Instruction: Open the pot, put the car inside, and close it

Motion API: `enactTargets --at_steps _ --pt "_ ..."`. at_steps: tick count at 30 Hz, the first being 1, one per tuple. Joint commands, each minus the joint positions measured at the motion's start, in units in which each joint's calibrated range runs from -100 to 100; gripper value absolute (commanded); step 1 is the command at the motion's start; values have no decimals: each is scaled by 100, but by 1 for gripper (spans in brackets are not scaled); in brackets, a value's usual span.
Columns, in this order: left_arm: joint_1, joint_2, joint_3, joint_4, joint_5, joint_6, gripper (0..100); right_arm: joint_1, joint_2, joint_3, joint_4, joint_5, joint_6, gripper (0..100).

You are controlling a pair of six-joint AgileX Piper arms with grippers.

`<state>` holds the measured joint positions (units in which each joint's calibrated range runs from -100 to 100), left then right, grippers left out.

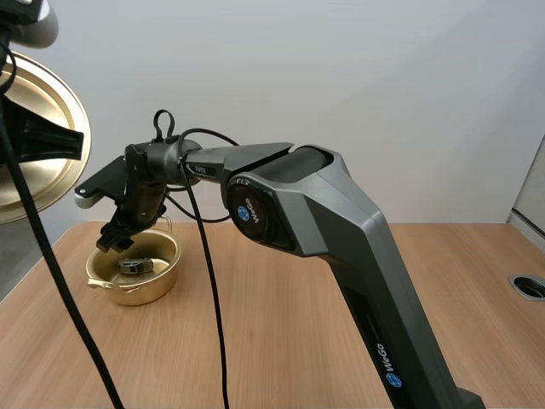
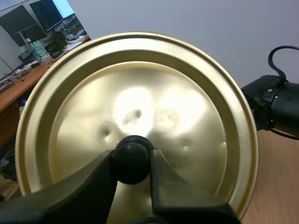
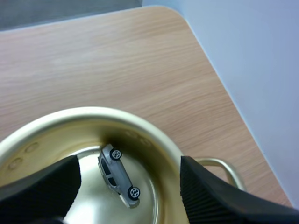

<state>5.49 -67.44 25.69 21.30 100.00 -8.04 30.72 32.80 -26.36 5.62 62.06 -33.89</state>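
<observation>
Car [image 3: 119, 175] sits in pot [image 1: 160, 285], left side of table [image 1: 272, 341]. Right gripper [image 1: 115, 237] wide open above it. Left gripper [image 2: 132, 163] pinches lid [image 2: 140, 84] by knob [image 2: 132, 153]. Lid looks light, stiff, slick; knob best hold.

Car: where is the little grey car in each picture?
High view: the car lies in the open pot, below the right gripper.
Left wrist view: this camera faces the lid, its knob pinched in the left gripper.
Right wrist view: the car lies on the pot's floor, between the open fingers.
Shared landmark: the pot's gold rim.
</observation>
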Motion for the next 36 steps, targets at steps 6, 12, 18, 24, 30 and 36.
enactTargets --at_steps 6,12,18,24,30,36 --pt "-2 -1 0 58 0 -4 0 -2 -421 -4 -41 -105 -2 100" --pt "-2 -1 0 66 0 -4 0 -58 -666 -4 -704 525 168 33" --pt "-2 25 0 161 0 -4 0 -523 -981 -4 -1058 940 1224 0" --pt "-2 385 29 170 -613 -4 0 -1256 -1623 -4 -371 1380 1564 0" --pt "-2 1197 516 -160 -1739 -4 0 -2072 -2501 -4 659 2598 1539 0" --pt "-2 2269 1208 -653 -3234 -4 0 -2620 -3641 -4 1009 3603 1254 0"
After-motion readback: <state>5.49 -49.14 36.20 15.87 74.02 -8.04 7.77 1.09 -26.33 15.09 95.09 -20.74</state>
